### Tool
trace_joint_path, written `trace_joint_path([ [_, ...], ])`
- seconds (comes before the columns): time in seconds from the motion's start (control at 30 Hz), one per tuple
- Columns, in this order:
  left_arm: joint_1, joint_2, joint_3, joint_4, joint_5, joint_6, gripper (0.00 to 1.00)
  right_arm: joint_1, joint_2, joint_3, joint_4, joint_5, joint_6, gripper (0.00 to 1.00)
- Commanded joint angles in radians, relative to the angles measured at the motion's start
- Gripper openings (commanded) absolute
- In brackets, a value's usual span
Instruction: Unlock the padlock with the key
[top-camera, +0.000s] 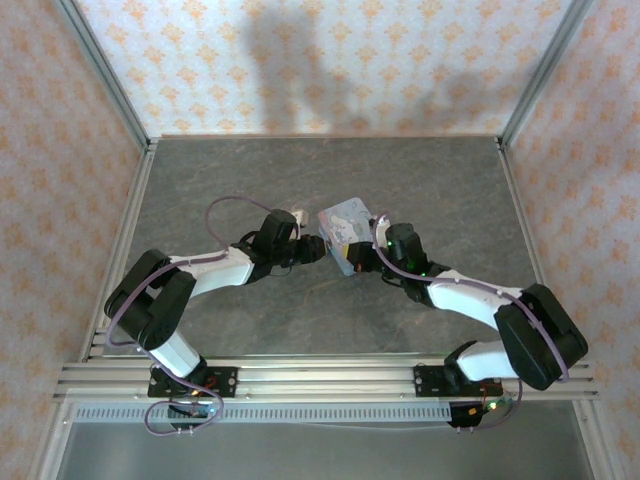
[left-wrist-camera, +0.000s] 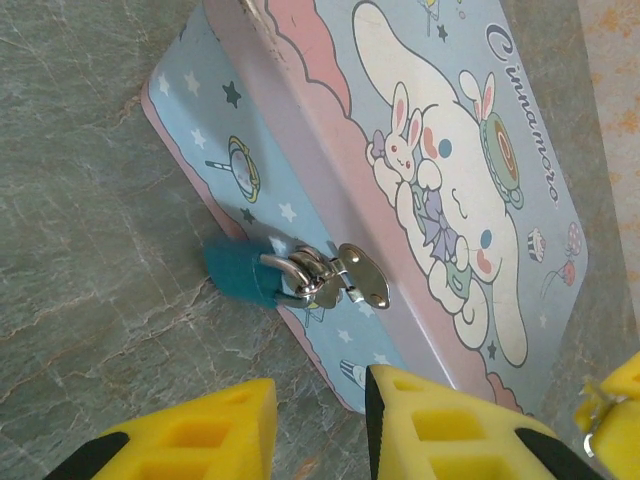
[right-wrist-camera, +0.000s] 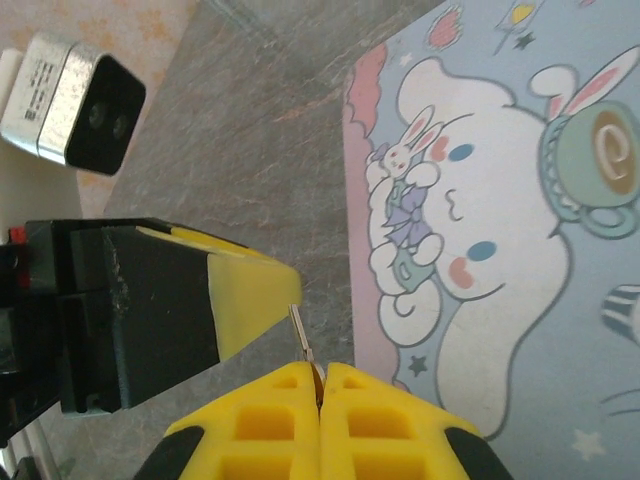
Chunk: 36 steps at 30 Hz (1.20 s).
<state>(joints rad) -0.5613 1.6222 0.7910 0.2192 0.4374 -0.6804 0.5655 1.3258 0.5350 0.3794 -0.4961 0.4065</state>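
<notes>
Grey tabletop (left-wrist-camera: 90, 200): padlock (left-wrist-camera: 240, 272) just beyond L gripper (left-wrist-camera: 320, 395), seemingly untouched.

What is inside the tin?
Nothing shows. The tin is closed, and the padlock hangs through its hasp. Any contents are covered by the lid.

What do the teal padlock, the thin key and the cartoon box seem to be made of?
Small teal padlock: matte body, painted metal or plastic; shiny metal shackle. Thin silvery key: bare metal, glinting. Pale blue cartoon-printed rectangular box: likely printed tin, slight sheen.
</notes>
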Motion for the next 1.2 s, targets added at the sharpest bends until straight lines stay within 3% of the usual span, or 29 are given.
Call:
trace_joint_path([
  [0.0,-0.001,-0.001,0.016,-0.006,-0.028,0.032,0.3,-0.013,-0.045,0.035,-0.028,0.019,-0.011,0.0],
  [0.17,0.012,-0.01,0.009,-0.038,-0.07,0.102,0.4,-0.03,-0.045,0.064,-0.057,0.001,0.015,0.0],
  [0.33,0.095,-0.021,-0.005,0.021,-0.038,0.109,0.61,-0.055,-0.034,0.137,-0.171,0.023,0.015,0.0],
  [0.5,0.12,-0.005,0.131,-0.107,-0.09,0.233,0.77,-0.102,-0.057,0.139,-0.259,0.038,0.023,0.0],
  [0.63,0.135,0.08,0.242,-0.148,-0.054,0.277,0.87,-0.106,-0.041,0.136,-0.281,0.028,0.043,0.0],
  [0.93,0.133,0.274,0.427,-0.262,0.01,0.358,0.92,-0.154,0.014,0.136,-0.272,0.012,0.063,0.0],
  [1.17,0.124,0.324,0.424,-0.304,-0.055,0.372,0.91,-0.178,0.072,0.15,-0.276,0.011,0.059,0.0],
])
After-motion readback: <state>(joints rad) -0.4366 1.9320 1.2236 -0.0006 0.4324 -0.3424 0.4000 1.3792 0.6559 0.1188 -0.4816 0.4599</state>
